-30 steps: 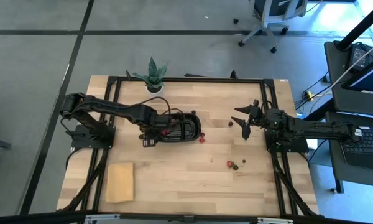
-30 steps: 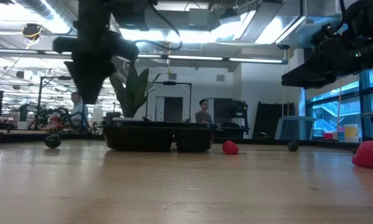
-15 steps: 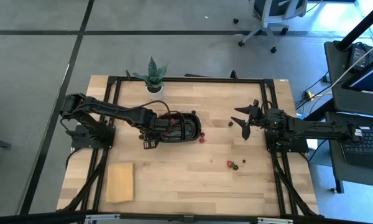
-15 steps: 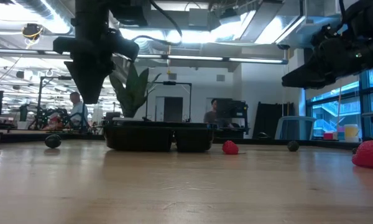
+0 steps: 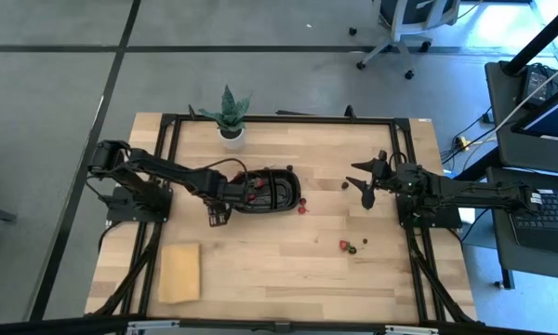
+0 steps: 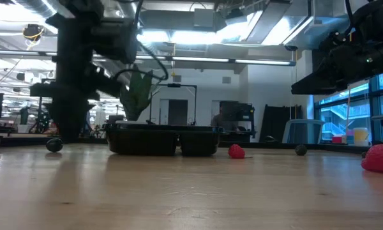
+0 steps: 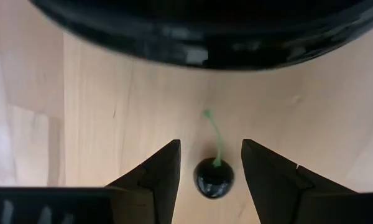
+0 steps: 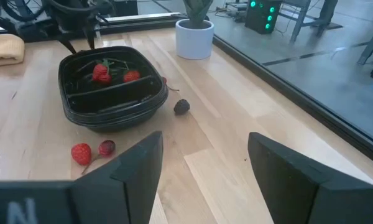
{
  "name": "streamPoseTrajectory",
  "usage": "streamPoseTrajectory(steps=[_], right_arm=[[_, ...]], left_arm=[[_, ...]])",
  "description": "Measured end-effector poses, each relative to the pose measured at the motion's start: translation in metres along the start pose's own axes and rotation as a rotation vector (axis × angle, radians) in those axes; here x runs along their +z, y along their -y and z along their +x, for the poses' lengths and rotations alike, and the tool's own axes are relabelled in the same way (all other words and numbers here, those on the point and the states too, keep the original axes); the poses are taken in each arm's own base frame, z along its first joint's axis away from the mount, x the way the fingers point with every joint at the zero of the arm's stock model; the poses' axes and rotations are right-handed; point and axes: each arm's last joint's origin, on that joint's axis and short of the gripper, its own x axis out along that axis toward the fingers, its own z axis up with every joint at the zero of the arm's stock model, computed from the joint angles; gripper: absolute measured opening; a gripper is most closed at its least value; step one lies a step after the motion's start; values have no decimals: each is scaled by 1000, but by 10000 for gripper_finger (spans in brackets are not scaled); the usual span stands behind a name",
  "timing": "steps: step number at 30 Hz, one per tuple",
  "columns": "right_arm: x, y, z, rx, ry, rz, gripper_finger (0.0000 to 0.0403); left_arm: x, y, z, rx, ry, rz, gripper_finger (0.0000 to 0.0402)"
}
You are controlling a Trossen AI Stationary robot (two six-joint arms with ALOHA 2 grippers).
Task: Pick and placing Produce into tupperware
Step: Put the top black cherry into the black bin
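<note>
Left end effector (image 7: 210,168) lowered, apparently straddling dark cherry (image 7: 214,177)

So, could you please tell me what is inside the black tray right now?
The tray holds a few red berries with green stems in its far compartment. The near compartment looks empty, though the divider hides part of it.

Glossy black tray (image 8: 112,93) holding red berries (image 8: 101,72); beside the tray, a black cherry (image 7: 214,178) with green stem, pale wood-grain table (image 7: 81,112), white plant pot (image 8: 194,38), tan folded cloth.
</note>
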Motion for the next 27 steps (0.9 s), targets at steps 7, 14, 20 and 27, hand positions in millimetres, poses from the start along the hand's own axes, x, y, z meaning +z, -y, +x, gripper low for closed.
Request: streamPoseTrajectory(steps=[7,14,20,27], right_arm=[[0,0,0,0,1,0,238],[0,0,0,0,1,0,238],[0,0,0,0,2,0,238],[0,0,0,0,1,0,238]], left_arm=[[-5,-11,20,-27,18,-49,163],[-8,-19,26,-77,-9,-93,158],[-7,-19,27,-94,-9,-86,102],[-6,-18,27,-98,10,-48,14]])
